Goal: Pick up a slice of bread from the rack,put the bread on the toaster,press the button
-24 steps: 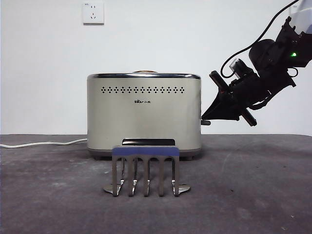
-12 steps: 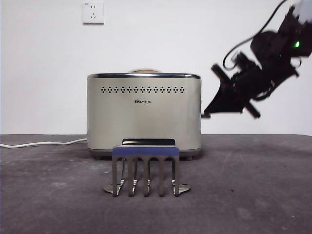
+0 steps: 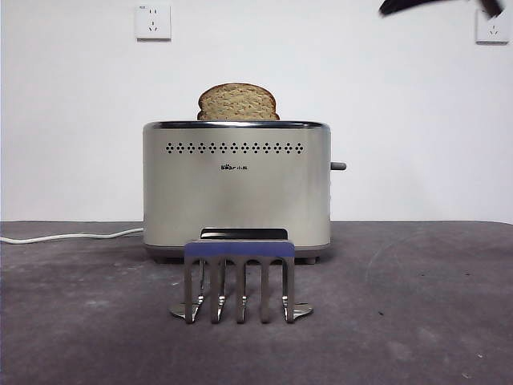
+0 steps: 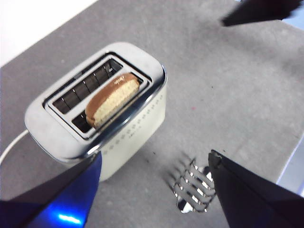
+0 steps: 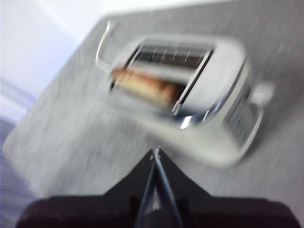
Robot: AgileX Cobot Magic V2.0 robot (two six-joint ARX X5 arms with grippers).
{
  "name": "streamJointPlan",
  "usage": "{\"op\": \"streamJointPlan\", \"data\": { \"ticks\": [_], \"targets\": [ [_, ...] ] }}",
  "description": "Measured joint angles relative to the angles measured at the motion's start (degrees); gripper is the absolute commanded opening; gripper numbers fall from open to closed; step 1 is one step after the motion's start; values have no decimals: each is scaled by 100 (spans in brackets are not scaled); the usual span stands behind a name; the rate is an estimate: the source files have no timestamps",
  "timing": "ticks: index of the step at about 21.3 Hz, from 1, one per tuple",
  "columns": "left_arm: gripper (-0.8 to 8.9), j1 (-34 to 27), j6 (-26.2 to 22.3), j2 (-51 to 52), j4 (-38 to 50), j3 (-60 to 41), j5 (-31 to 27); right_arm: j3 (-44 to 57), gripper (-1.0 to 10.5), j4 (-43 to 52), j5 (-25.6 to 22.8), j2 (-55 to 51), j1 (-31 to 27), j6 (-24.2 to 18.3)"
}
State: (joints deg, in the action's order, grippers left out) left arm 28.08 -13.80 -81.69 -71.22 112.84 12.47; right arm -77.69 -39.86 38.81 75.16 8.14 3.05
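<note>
The slice of bread (image 3: 237,102) stands upright in the toaster (image 3: 236,192), its domed top sticking out above the chrome rim. In the left wrist view the bread (image 4: 113,92) fills the slot nearer the dotted side. The button (image 3: 338,166) juts from the toaster's right narrow side, with nothing touching it. The rack (image 3: 239,281) stands empty in front of the toaster. My right gripper (image 5: 156,153) is shut, high above and away from the toaster, and shows as a black tip (image 3: 433,6) at the top right. My left gripper (image 4: 156,156) hangs open high over the table.
A white power cord (image 3: 72,236) runs left from the toaster along the dark table (image 3: 417,321). Wall sockets (image 3: 153,22) sit on the white wall behind. The right wrist view is motion-blurred.
My right gripper has left the button and risen to the top right corner. The button has moved up, and the bread has risen out of the slot.
</note>
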Motion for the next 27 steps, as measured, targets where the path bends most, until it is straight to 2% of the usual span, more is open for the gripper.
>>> {"op": "streamJointPlan", "data": {
  "ticks": [6, 7, 11, 27],
  "targets": [
    [362, 0, 0, 0, -297, 0, 122, 2, -11, -1871, -2, -649, 26, -793],
    [322, 0, 0, 0, -363, 0, 122, 2, -12, -2109, -2, -717, 26, -885],
    [-13, 0, 0, 0, -525, -2, 127, 2, -11, -2669, -4, -870, 26, -1110],
    [-3, 0, 15, 0, -525, -2, 125, 2, 1, -2695, -7, -973, 11, -1213]
  ]
}}
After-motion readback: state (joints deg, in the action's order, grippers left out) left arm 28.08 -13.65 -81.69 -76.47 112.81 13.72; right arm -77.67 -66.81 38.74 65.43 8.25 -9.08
